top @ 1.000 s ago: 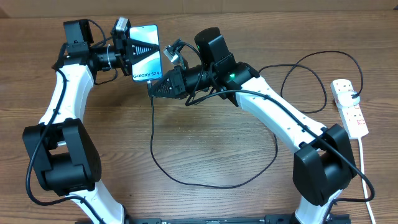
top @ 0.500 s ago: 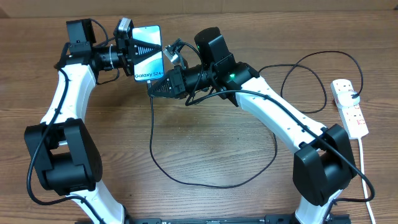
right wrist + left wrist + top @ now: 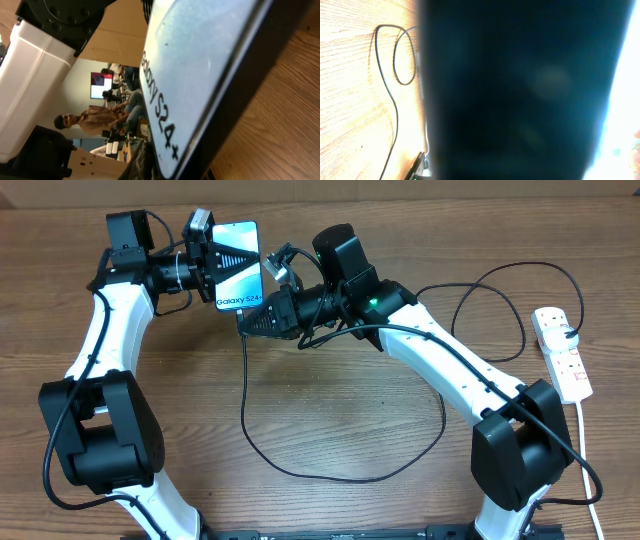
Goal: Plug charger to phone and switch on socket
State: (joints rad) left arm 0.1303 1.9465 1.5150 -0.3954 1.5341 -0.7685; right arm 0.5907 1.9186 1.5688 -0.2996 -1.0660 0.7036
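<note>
The left tool (image 3: 236, 260) is clamped across the phone (image 3: 238, 286). It holds the phone raised off the desk (image 3: 330, 410) at the far left, screen up, with the white "Galaxy" band toward the near edge. Lifting it this way probably frees the near edge, where the port should be, so a connector can come in level rather than scraping the wood.

The right tool (image 3: 247, 322) is closed just below that edge. The charger (image 3: 244, 380) runs up into its tip, so it appears to be pinching the connector end, though the tip itself is hidden. In the right wrist view the phone looms large, so the two are close.

The cable's slack loops across the near desk and leads to the socket (image 3: 562, 355) at the far right. The plug seems to be seated there, and the switch is not yet pressed.
</note>
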